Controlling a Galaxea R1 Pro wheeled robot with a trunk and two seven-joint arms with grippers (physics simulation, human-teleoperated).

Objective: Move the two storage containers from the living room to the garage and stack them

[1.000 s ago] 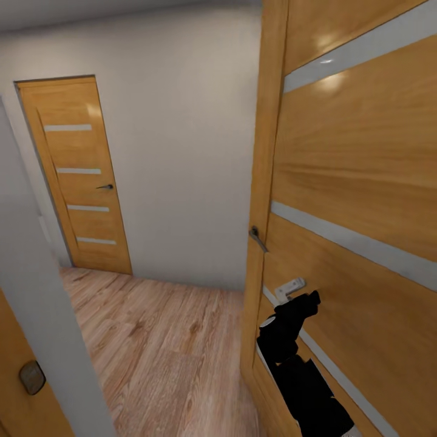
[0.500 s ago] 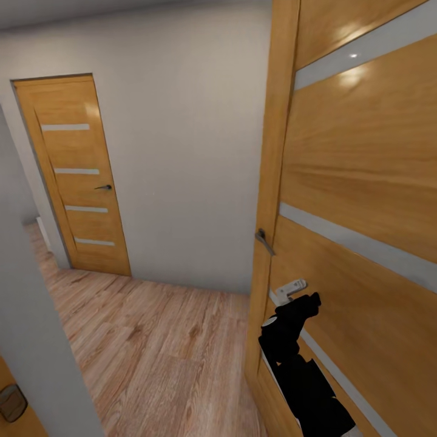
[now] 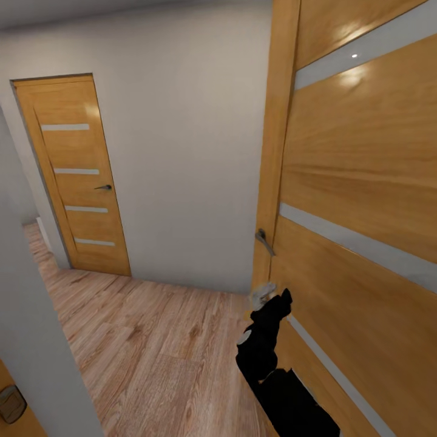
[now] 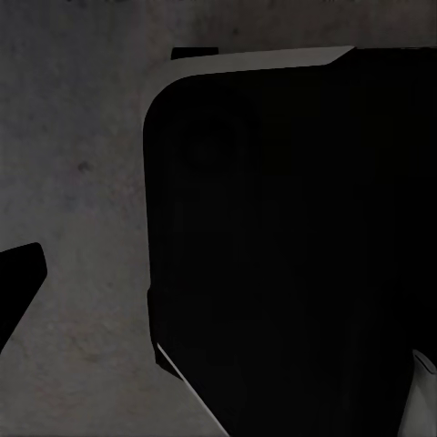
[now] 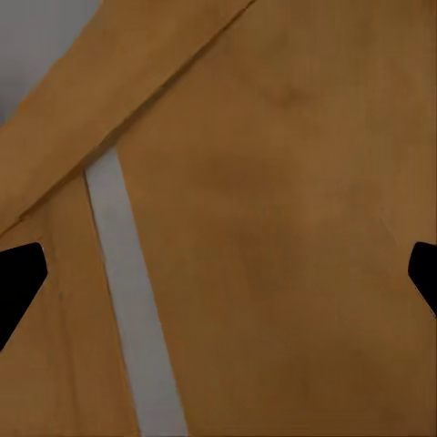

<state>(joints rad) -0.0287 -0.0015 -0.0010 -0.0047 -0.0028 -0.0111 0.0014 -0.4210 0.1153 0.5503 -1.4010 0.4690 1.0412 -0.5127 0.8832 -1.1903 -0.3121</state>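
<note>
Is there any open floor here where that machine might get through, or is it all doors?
Open wood plank floor runs between the grey wall edge on the near left and the open door on the right, back to the closed door. It is tight on the right, where the right arm sits against the open door.

Passage floored in light wood plank flooring [image 3: 152, 352]. Plain pale wall [image 3: 182, 152] ahead. Far door [image 3: 76, 176] at left, shut: honey-coloured wood, four pale horizontal strips, dark lever handle. Near door [image 3: 364, 182] of the same make close at right, handle [image 3: 262, 238] at its edge.
</note>
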